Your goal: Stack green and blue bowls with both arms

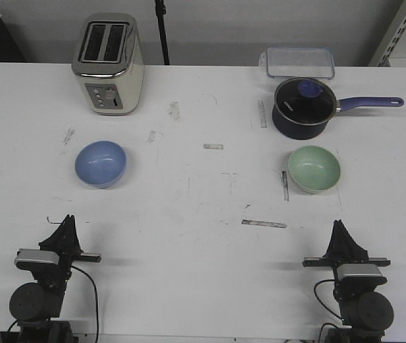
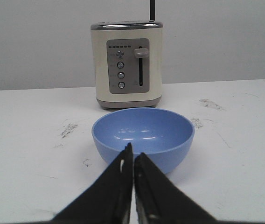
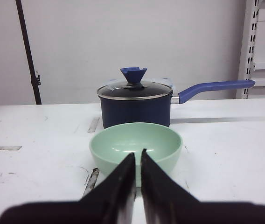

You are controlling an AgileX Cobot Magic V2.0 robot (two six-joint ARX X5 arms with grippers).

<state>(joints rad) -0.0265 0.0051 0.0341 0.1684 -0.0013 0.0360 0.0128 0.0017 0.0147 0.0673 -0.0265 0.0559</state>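
Front view is showing us at the start of the job: both bowls are sitting apart on the desk [image 1: 203, 207], neither one lifted. We are taking the saucepan [image 1: 301, 108] as our landmark. The green bowl [image 1: 314, 168] is resting just in front of it, upright and empty. The blue bowl [image 1: 101, 163] is lying well to the left of it, in front of the toaster [image 1: 108, 63].

Our left claw [image 1: 66, 223] is hanging low near the desk edge, aimed at the blue bowl, its tips pressed together on nothing. Our right claw [image 1: 340, 227] is doing the same facing the green bowl, tips together, nothing held. Both are well short of their bowls.

We are judging the step in hand to be the approach. Next, each claw will need to spread its tips, move forward, and take a bowl by the rim; then one bowl is to be carried across and lowered into the other.

A clear lidded box [image 1: 296, 62] is standing behind the saucepan. The saucepan is sitting close behind the green bowl, so we are needing care not to overshoot. The middle of the desk is carrying only tape marks.
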